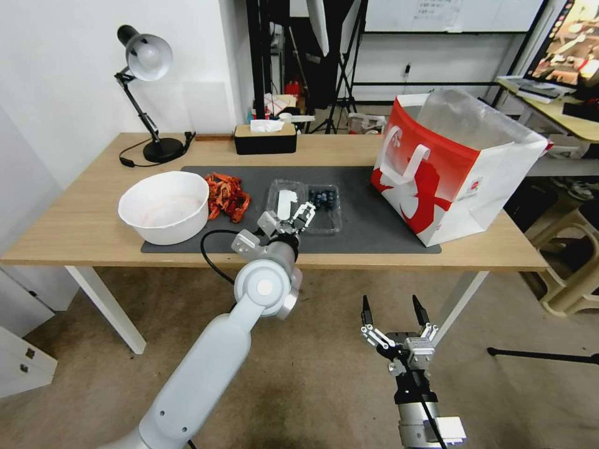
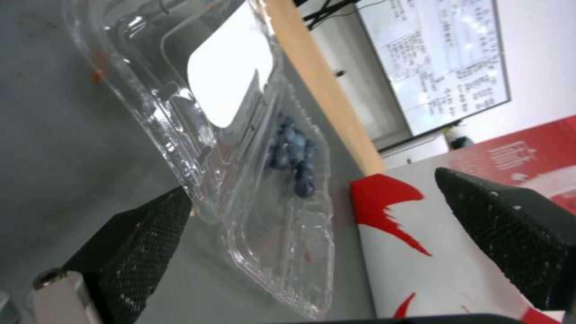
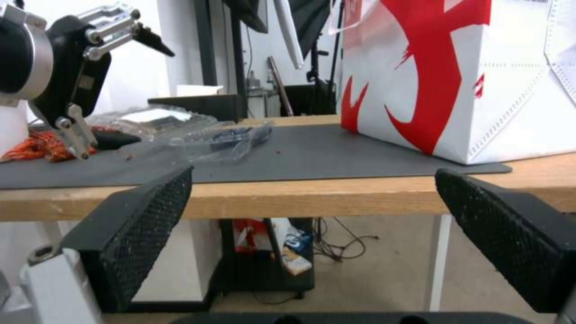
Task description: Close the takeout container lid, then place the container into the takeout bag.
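The wooden desk (image 1: 81, 231) is carrying a dark grey mat (image 1: 374, 224) that is lying along its middle and reaching toward the front edge. The red-and-white takeout bag (image 1: 458, 181) is standing upright at the right end of the mat, near the desk's right edge, with its mouth gaping and a clear plastic liner (image 1: 465, 115) showing inside. A white round bowl (image 1: 164, 207) is sitting at the mat's left end, with a heap of orange-red strips (image 1: 228, 196) just beside it. The takeout container (image 1: 326, 209) is lying open on the middle of the mat, blueberries (image 2: 294, 155) clustered in its tray and the lid (image 1: 286, 198) with its white oblong sticker folded out flat toward the bowl. The left gripper (image 1: 304, 214) is hovering at the container's front edge with its fingers spread wide, one fingertip (image 2: 153, 225) right at the clear plastic rim. The right gripper (image 1: 393, 307) is hanging below and in front of the desk's front edge, fingers wide apart and holding nothing.
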